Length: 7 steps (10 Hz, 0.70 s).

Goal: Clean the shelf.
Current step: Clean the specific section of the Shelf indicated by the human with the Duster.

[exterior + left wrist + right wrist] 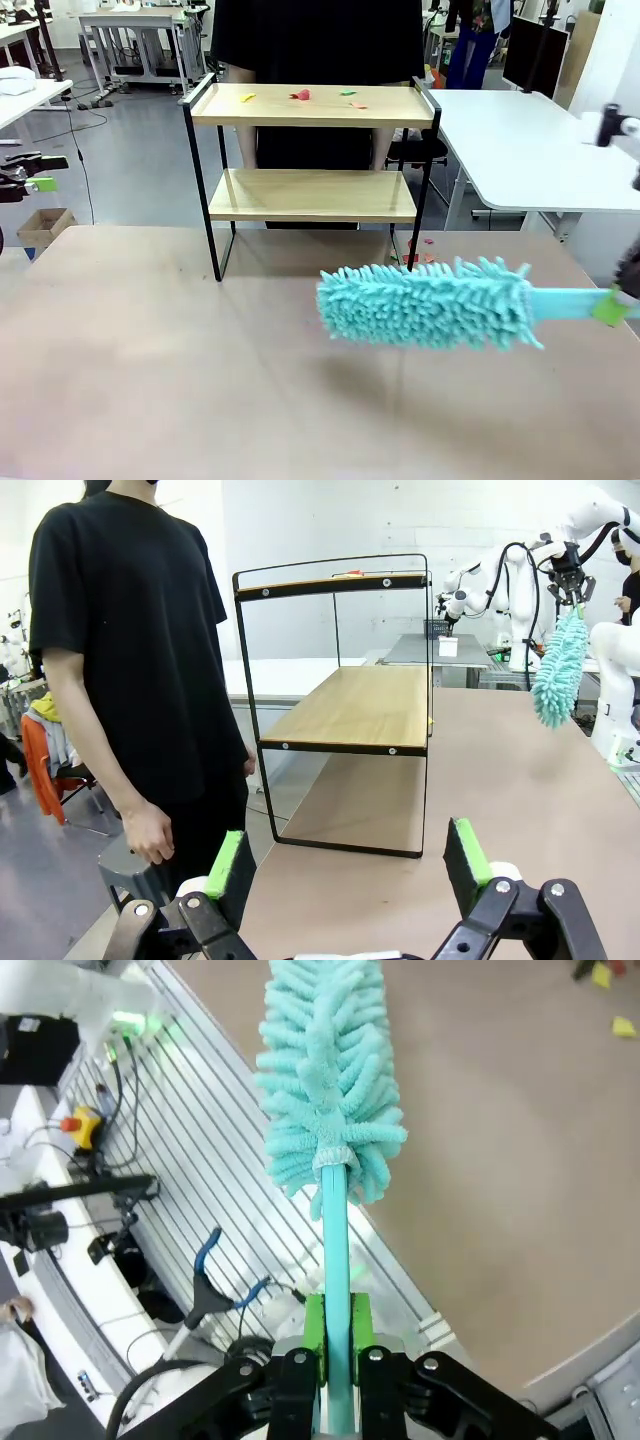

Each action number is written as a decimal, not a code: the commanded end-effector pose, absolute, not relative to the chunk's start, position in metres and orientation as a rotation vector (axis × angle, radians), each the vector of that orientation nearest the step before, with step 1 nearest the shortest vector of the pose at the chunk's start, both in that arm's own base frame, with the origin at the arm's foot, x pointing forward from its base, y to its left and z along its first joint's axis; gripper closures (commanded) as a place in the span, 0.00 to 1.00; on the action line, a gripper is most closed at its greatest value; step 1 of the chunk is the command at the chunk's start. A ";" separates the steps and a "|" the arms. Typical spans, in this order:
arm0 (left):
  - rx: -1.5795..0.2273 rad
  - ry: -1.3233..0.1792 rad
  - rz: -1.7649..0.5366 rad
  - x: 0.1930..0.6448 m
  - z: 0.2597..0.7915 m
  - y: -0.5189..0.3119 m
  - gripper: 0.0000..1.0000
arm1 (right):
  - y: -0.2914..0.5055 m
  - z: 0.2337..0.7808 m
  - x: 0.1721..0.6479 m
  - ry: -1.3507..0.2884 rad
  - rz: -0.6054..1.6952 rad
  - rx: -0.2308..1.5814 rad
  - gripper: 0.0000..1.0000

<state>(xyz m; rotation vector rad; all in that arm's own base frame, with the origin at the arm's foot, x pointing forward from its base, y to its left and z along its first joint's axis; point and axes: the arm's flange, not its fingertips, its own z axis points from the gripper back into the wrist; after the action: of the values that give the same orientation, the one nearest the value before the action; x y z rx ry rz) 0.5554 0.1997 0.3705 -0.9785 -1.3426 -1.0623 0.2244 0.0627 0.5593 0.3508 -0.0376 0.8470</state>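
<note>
The shelf (312, 190) stands at the far side of the brown table (150, 350): two light wooden boards in a thin black frame. Small coloured scraps (300, 96) lie on its top board. At the picture's right edge my right gripper (612, 305) is shut on the handle of a turquoise fluffy duster (430, 303), which hangs level above the table in front of the shelf, apart from it. In the right wrist view the gripper (337, 1335) clamps the handle below the duster head (325, 1080). My left gripper (348, 862) stands open and empty, facing the shelf (345, 705) from the side.
A person in a black shirt (320, 40) stands right behind the shelf, one hand (150, 832) hanging near my left gripper. A white table (520, 140) stands at the far right. A few scraps (415, 255) lie below the shelf's right legs.
</note>
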 end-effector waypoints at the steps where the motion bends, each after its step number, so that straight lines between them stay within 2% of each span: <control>1: -0.977 -1.348 -1.064 0.554 0.374 0.199 0.00 | 0.041 0.549 0.212 0.015 0.875 0.288 0.87; 7: -0.977 -1.348 -1.064 0.554 0.374 0.199 0.00 | 0.045 0.551 0.210 0.019 0.852 0.305 0.87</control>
<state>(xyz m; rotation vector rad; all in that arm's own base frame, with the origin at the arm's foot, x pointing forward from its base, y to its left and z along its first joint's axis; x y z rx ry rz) 0.5554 0.1997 0.3706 -0.9785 -1.3427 -1.0623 0.2083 0.0446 0.5465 0.2984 0.0339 0.8633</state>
